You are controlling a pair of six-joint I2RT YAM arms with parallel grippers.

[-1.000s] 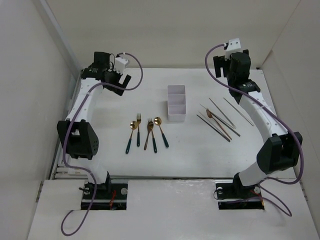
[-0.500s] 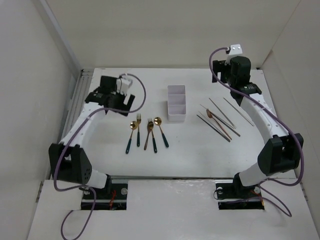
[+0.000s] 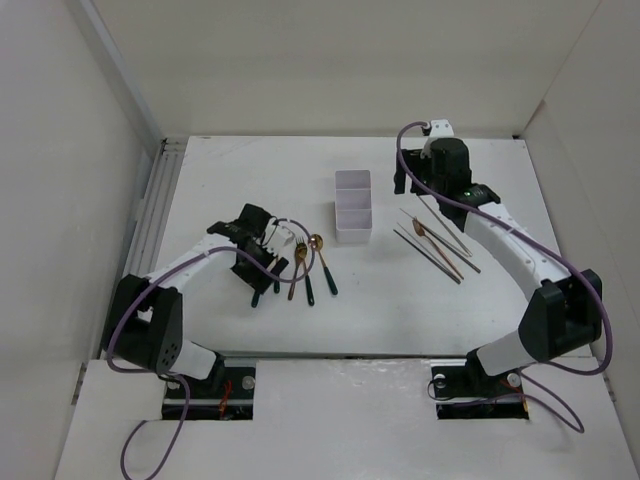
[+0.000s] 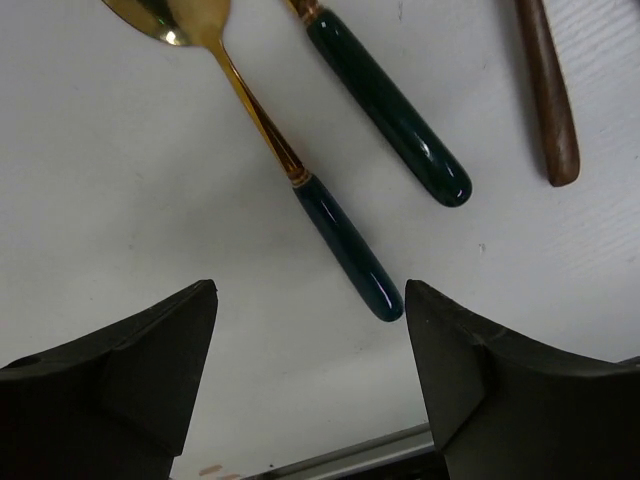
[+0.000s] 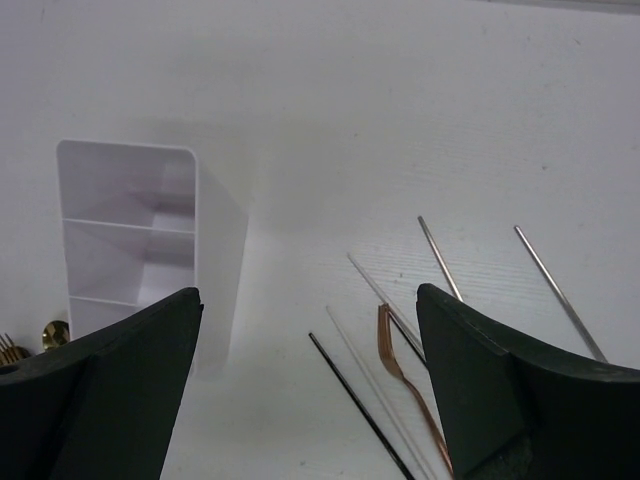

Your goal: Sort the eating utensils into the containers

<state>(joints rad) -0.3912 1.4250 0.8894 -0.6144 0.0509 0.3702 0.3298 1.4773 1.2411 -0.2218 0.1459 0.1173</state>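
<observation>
Left jaws spread wide just above the bench (image 3: pixel 200 190), the green handle end of a spoon (image 4: pixel 346 245) lying between them at 12 o'clock (touching neither). Right jaws spread too, gripping nothing; the white box (image 5: pixel 220 270) sits at 10 o'clock and the chopsticks (image 3: pixel 437 243) at 4 o'clock.

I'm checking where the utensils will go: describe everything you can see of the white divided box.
The white box looks like thin glossy plastic: rectangular, open-topped, split by two partitions into three compartments in a row, all seemingly empty. It stands upright on the table, touching nothing else.
</observation>
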